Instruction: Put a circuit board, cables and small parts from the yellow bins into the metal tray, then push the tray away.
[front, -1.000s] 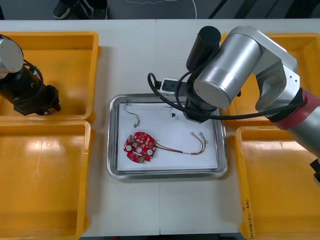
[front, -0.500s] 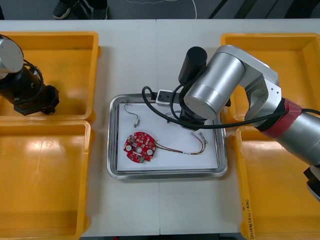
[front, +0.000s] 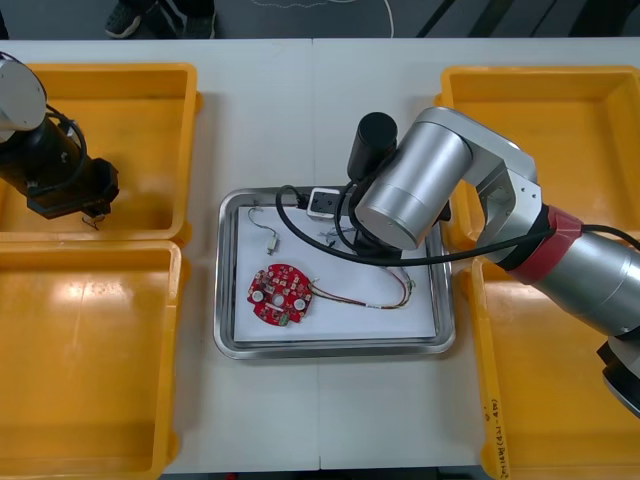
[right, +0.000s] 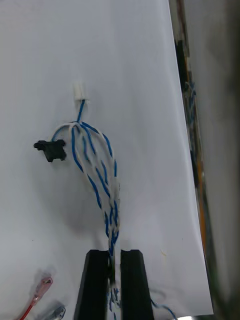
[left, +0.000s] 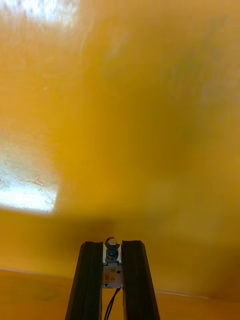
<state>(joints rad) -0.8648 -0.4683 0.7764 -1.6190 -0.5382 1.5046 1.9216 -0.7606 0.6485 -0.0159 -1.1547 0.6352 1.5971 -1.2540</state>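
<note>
On the far right part of the metal tray (front: 335, 349), a twisted blue and white cable (right: 97, 170) lies between the right gripper's fingers. The gripper's two black fingers are opening around the cable, with only the strands between them. The cable loops out beyond the fingertips on the tray's white inside, ending in a small white connector (right: 78, 91) and a black connector (right: 50, 149).

A second ago the right arm (front: 415, 190) reached across from the bins at the right, with its wrist near the tray's far right corner. Since then it has swung further over the tray, toward the middle of its far side.

Lying in the tray, unmoved, are a round red circuit board (front: 280, 294) near the left front, a red and yellow cable (front: 385, 292) to its right, and a second small metal part (front: 270, 240) on a thin wire toward the far left.

At the left, the left gripper (left: 112, 245) sits low inside the far yellow bin (front: 150, 80). Its fingers are closed on a small metal part (left: 112, 260), held apart only by the part's width. It has shifted slightly toward the bin's far side since the earlier picture.

The tray and four bins rest on a light tabletop (front: 270, 120).
</note>
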